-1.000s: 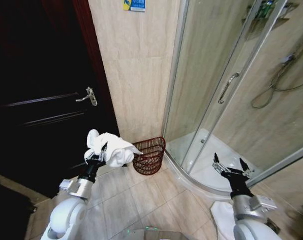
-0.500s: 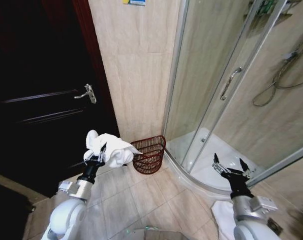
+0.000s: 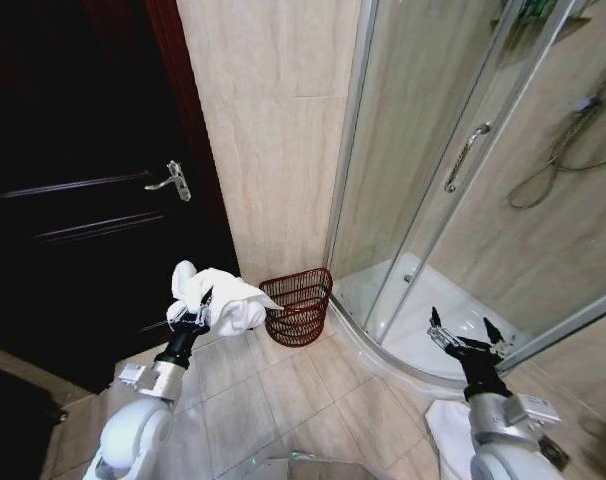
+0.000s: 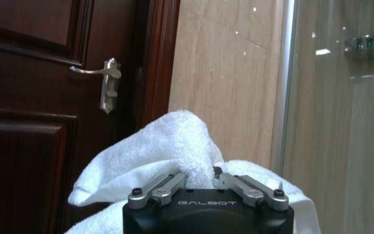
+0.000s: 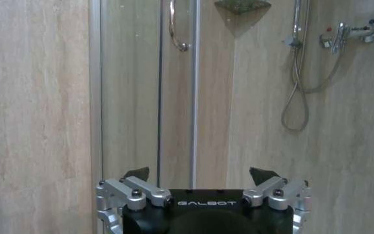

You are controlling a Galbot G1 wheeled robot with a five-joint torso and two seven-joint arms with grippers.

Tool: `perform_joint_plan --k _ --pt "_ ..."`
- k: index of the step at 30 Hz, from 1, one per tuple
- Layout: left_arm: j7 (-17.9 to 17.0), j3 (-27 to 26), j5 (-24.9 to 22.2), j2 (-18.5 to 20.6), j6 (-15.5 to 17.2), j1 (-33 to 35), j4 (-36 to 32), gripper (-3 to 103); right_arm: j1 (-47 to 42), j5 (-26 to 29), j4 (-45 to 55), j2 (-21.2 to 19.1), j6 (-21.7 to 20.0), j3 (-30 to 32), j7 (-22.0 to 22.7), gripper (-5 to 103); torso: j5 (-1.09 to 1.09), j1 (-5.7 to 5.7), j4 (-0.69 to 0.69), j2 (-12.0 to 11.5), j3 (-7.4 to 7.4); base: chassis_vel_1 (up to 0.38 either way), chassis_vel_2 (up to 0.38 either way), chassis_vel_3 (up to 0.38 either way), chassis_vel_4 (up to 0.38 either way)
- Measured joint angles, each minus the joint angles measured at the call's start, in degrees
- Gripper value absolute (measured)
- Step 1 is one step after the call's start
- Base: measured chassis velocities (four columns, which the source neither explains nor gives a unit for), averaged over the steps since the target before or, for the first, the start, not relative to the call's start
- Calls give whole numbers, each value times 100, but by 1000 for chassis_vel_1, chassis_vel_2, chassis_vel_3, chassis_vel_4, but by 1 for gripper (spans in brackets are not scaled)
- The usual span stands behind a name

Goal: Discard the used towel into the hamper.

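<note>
- Centrally, on the tiled floor (image 3: 283, 385): hamper (image 3: 298, 305), dark reddish-brown open weave, wider at rim than base, standing against the beige wall (image 3: 273, 150) at the corner beside the shower enclosure's curved threshold (image 3: 368, 345).
- Left of hamper: left gripper (image 3: 195, 318), raised above the floor, fingers (image 4: 171, 181) pinched on a bunched white towel (image 3: 223, 298).
- Towel: held aloft, near the hamper's rim on its left side, draped over and forward of the gripper; not inside the hamper.
- From the left wrist view: towel (image 4: 167, 146) folded up between the pinching fingers, with dark wooden door (image 4: 37, 97) and lever door handle (image 4: 105, 80) behind.
- Lower right: right gripper (image 3: 466, 338), fingers (image 5: 137, 174) spread wide, holding nothing, poised in front of the glass shower door (image 3: 433, 170).
- Beyond right gripper, in its wrist view: shower door handle (image 5: 174, 27), hose (image 5: 301, 92) and mixer tap (image 5: 349, 31) on the tiled shower wall.
- Below right arm: white mat (image 3: 445, 430) on the floor.
</note>
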Motion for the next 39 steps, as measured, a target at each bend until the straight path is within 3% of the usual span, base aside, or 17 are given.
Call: perform_joint_plan --k 29,39 --pt "-77 8 111 -10 -356 -102 387 9 -76 -48 -36 24 83 8 -221 100 0 -312 0 -726 -415 0 0 0 0" --pt "38 28 156 -27 -468 -105 522 9 -104 -39 -58 41 209 16 -235 100 0 -416 0 -980 -564 0 0 0 0"
